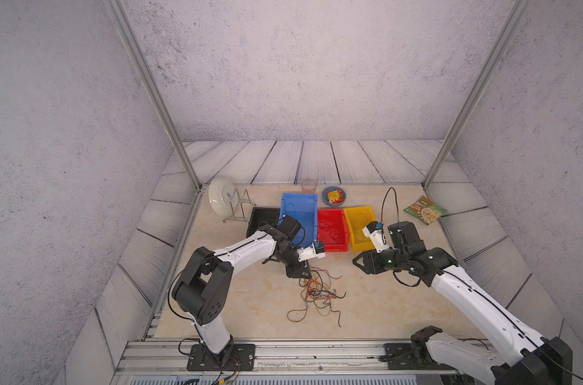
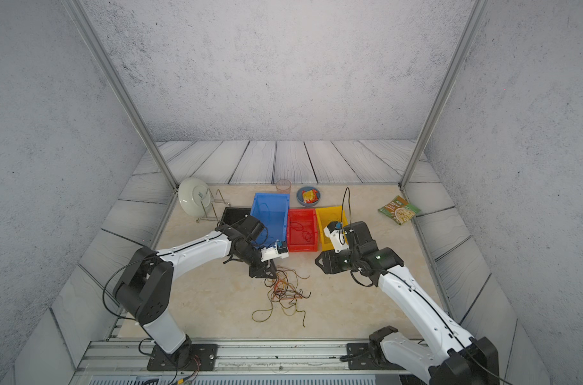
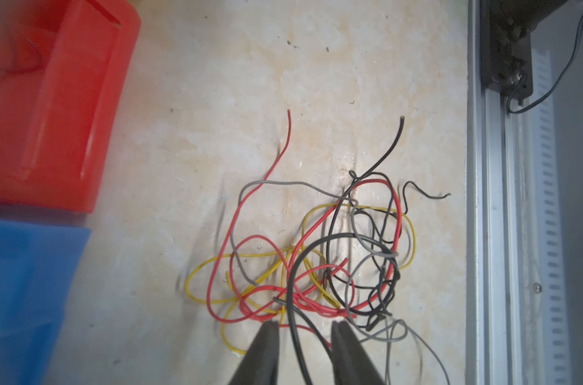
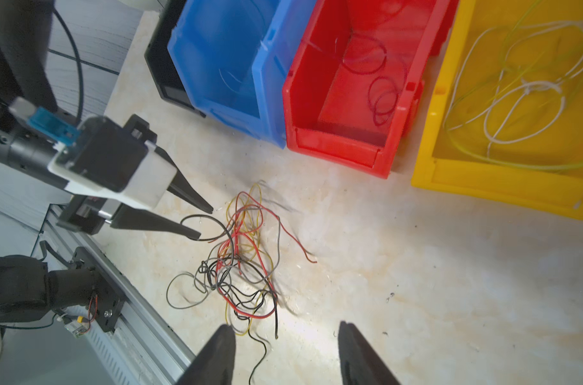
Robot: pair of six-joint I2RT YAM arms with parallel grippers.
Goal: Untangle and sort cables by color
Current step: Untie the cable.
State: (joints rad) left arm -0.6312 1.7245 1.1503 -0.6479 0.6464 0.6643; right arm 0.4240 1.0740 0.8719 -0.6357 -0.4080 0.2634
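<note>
Left wrist view: the left gripper (image 3: 305, 324), at the bottom edge of the frame, stands with its jaws apart, a black strand (image 3: 295, 340) running loose between them. The cables (image 3: 316, 260), a knot of red, yellow, black and grey strands, lie on the marble-patterned table (image 3: 217, 133) at lower centre. In the right wrist view, the right gripper (image 4: 286, 326), bottom centre, is likewise spread wide and grips nothing. A blue bin (image 4: 267, 100), red bin (image 4: 336, 150) and yellow bin (image 4: 483, 180) line the top of that frame, the latter two containing loose loops.
</note>
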